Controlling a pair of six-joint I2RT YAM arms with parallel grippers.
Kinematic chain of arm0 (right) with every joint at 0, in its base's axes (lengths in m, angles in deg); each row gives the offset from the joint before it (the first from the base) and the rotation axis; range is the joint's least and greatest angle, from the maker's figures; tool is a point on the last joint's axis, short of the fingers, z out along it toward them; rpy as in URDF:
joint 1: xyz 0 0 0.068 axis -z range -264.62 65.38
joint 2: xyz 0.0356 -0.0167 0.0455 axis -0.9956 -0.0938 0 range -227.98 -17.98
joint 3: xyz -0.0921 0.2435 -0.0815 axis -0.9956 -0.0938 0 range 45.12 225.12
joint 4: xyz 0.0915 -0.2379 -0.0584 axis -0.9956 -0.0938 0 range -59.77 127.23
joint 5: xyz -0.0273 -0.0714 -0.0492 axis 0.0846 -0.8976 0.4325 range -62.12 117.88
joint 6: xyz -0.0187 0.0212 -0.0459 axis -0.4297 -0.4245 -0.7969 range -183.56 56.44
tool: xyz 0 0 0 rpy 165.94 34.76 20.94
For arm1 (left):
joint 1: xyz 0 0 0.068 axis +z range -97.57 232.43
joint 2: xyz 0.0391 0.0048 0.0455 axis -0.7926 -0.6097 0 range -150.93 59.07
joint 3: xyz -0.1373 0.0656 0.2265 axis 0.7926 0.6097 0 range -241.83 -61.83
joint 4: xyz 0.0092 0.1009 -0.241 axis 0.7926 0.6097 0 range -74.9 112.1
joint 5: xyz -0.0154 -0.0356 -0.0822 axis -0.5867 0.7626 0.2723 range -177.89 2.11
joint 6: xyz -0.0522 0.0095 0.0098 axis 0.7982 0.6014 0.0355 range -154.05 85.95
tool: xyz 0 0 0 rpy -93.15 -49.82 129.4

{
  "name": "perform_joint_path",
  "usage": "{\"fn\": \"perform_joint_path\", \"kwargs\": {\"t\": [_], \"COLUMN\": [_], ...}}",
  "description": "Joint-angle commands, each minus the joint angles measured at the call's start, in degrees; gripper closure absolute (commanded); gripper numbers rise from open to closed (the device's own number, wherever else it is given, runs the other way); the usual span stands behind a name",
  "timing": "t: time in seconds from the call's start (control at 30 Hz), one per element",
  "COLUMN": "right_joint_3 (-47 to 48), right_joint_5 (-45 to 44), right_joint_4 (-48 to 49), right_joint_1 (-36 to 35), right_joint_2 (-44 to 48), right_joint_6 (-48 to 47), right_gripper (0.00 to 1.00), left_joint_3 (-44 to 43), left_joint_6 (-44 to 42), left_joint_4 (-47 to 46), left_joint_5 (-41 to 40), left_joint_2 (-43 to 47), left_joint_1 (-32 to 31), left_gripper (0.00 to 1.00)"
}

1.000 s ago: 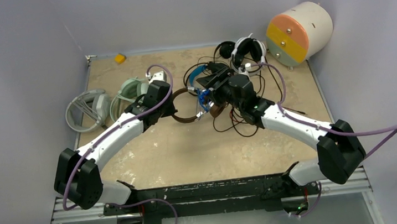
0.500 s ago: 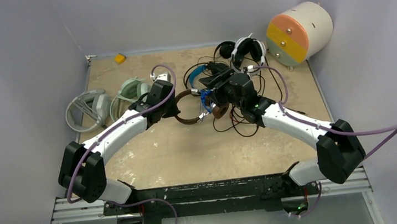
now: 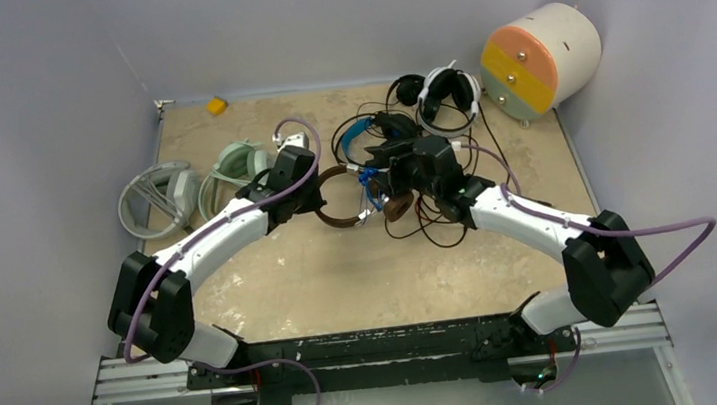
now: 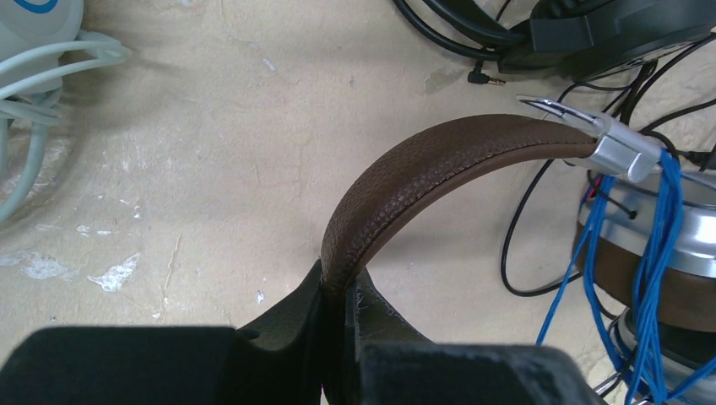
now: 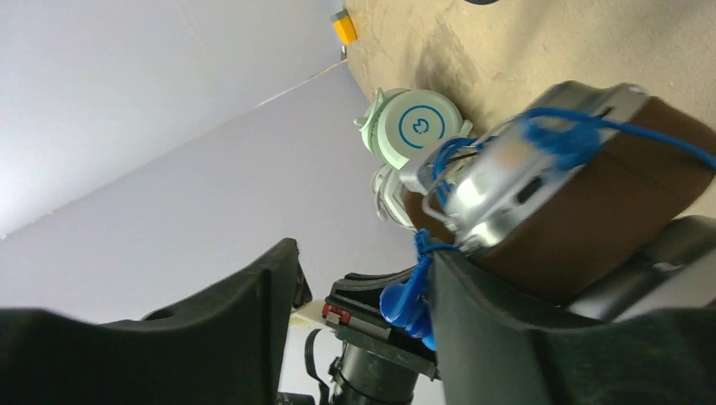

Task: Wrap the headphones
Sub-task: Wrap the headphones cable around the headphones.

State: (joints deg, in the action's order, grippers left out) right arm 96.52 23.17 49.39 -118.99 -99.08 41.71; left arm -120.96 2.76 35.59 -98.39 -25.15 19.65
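Note:
The brown headphones are held up above mid-table, and my left gripper is shut on their leather headband. A thin blue cable is wound round the silver-and-brown earcup. My right gripper hovers at that earcup with its jaws about half open. The cable's blue end rests against the inner face of one finger, ungripped. In the top view the two grippers, left and right, face each other across the headset.
Mint-green headphones and a white-grey pair lie to the left. A blue-banded black pair and a black-and-white pair lie behind among tangled black cables. A cream cylinder and a yellow block stand at the back.
The right wrist has turned and sunk slightly over the brown earcup. The left gripper has sunk slightly, still holding the headband.

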Motion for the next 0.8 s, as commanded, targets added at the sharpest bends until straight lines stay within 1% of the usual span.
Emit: {"fn": "perform_joint_path", "kwargs": {"t": [0.0,0.07,0.17,0.23,0.3,0.33,0.4,0.47,0.57,0.67,0.77], "right_joint_3": [-0.49,-0.26,0.48,1.08,1.6,1.8,2.93,4.07,5.13,5.43,5.25], "right_joint_5": [0.37,-0.02,-0.6,-1.45,-1.64,-1.5,0.03,1.75,3.35,4.43,4.57], "right_joint_4": [1.85,1.27,-1.34,-5.34,-9.13,-10.04,-11.89,-12.07,-11.5,-11.15,-10.92], "right_joint_1": [0.44,0.44,0.44,0.44,0.47,0.57,1.02,1.52,1.67,1.67,1.67], "right_joint_2": [-1.23,-1.19,-0.81,-0.51,-0.98,-1.52,-2.72,-3.96,-5.12,-5.59,-5.94], "right_joint_6": [8.8,9.02,10.56,13.29,17.44,18.91,20.88,21.31,22.02,22.53,23.67], "right_gripper": [0.47,0.52,0.54,0.6,0.61,0.59,0.52,0.47,0.43,0.41,0.4], "left_joint_3": [-0.04,-0.02,0.2,0.52,1.04,1.44,2.59,4.83,7.93,11.38,15.49], "left_joint_6": [0.45,0.37,0.36,0.36,0.88,1.31,2.4,3.41,3.91,2.09,-1.79], "left_joint_4": [-4.44,-4.5,-4.7,-5.25,-6.16,-6.8,-8.98,-12.17,-17.54,-25.53,-33.18], "left_joint_5": [-0.17,-0.35,-0.79,-1.34,-2.38,-2.94,-4.32,-6.19,-10.33,-18.48,-28.37], "left_joint_2": [0.16,-0.01,-0.2,-0.3,-0.17,0.03,0.87,1.81,2.92,3.51,3.63], "left_joint_1": [-0.82,-0.84,-0.95,-1.2,-1.33,-1.45,-1.57,-1.67,-2.6,-4.57,-7.26], "left_gripper": [1.0,1.0,1.0,1.0,1.0,1.0,1.0,1.0,1.0,1.0,1.0]}}
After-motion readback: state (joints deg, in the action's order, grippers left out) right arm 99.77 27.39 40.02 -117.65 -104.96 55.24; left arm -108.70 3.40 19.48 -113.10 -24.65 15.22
